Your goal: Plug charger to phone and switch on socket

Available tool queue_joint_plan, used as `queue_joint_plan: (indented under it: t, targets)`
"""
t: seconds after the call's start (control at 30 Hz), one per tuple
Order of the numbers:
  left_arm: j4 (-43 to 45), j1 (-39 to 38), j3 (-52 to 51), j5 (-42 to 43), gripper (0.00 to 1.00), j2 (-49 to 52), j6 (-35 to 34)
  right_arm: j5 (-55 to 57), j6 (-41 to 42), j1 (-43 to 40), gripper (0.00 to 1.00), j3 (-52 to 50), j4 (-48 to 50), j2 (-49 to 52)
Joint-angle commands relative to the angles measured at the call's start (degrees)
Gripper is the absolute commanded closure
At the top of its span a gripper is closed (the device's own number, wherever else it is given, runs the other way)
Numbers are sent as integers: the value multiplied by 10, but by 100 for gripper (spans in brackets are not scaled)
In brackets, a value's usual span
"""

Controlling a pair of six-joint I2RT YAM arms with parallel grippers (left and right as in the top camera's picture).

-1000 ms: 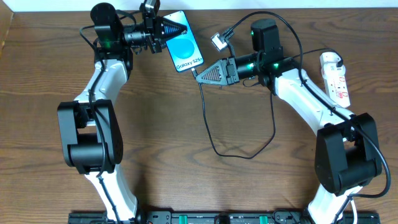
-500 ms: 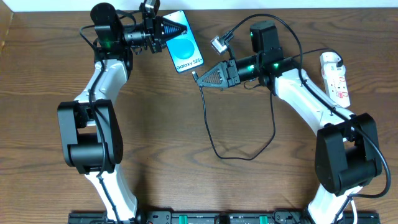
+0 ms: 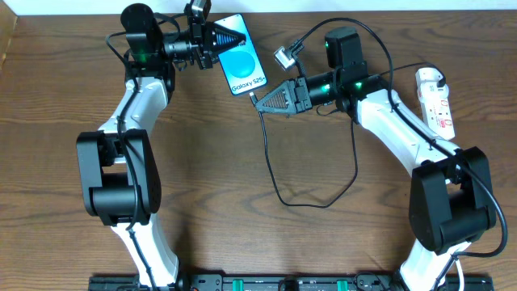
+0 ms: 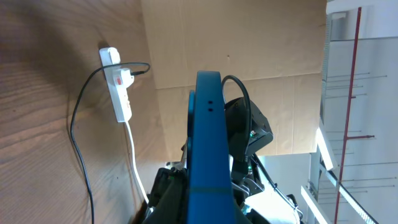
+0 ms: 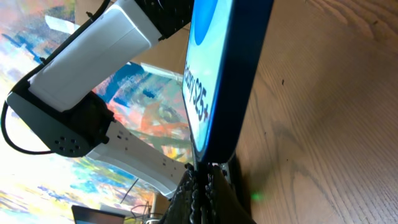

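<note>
The phone (image 3: 243,63), its cyan screen reading "Galaxy S25+", is held tilted off the table at the back. My left gripper (image 3: 222,36) is shut on its top end. In the left wrist view only its blue edge (image 4: 205,149) shows. My right gripper (image 3: 260,99) is shut on the charger's connector tip (image 5: 200,167), which sits right at the phone's lower edge (image 5: 217,81); I cannot tell whether it is seated. The black charger cable (image 3: 279,190) loops across the table to the socket (image 3: 436,101), a white power strip at the right, where its adapter (image 4: 123,79) is plugged in.
The power strip's white cord (image 4: 134,155) trails away from it. A small silver camera with a black lead is mounted on the right gripper. The table's back edge runs just behind the phone and the left gripper.
The left arm and the phone have edged slightly to the right. The right gripper with the connector has shifted only a little by the phone's lower edge.
</note>
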Motion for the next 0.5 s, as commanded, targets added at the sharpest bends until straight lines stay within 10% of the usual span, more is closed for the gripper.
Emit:
queue_joint_plan:
  t: [0.0,0.47]
  targets:
    - [6,-2,10,10,93,-13,6,2,-10,-6,99,-1,0,-3]
    - [5,-2,10,11,93,-13,12,6,3,-6,99,-1,20,-3]
